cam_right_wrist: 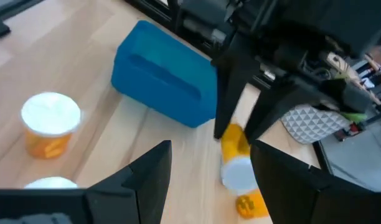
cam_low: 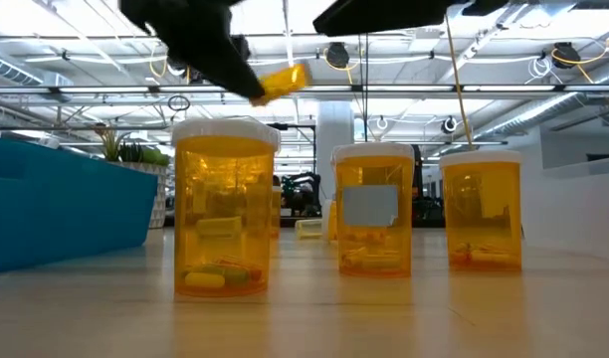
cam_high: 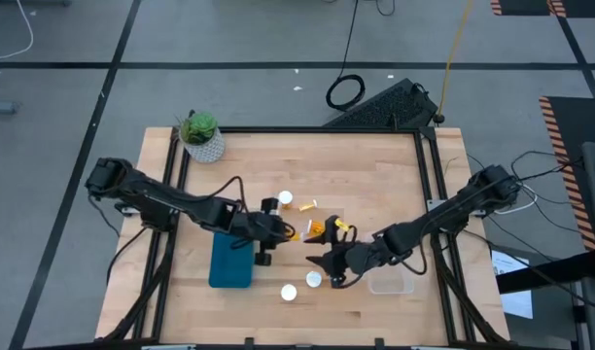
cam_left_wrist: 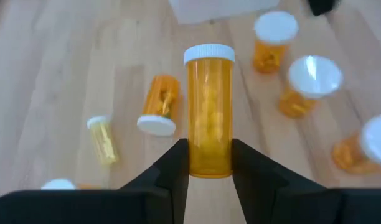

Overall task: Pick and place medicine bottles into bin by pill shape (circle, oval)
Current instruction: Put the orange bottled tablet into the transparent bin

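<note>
Pinching a pill bottle (cam_left_wrist: 209, 112) by its lower body just beside the blue bin (cam_high: 230, 259), the left gripper (cam_left_wrist: 209, 163) may let it tip free, while the right gripper (cam_right_wrist: 209, 177) waits nearby, jaws spread.

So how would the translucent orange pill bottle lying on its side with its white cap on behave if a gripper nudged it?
The orange pill bottle lying on its side is a round cylinder, so it would probably roll across the smooth wooden table. It has several pills inside, but is likely light. The left gripper pinches a similar bottle without visible denting, suggesting stiff walls.
</note>
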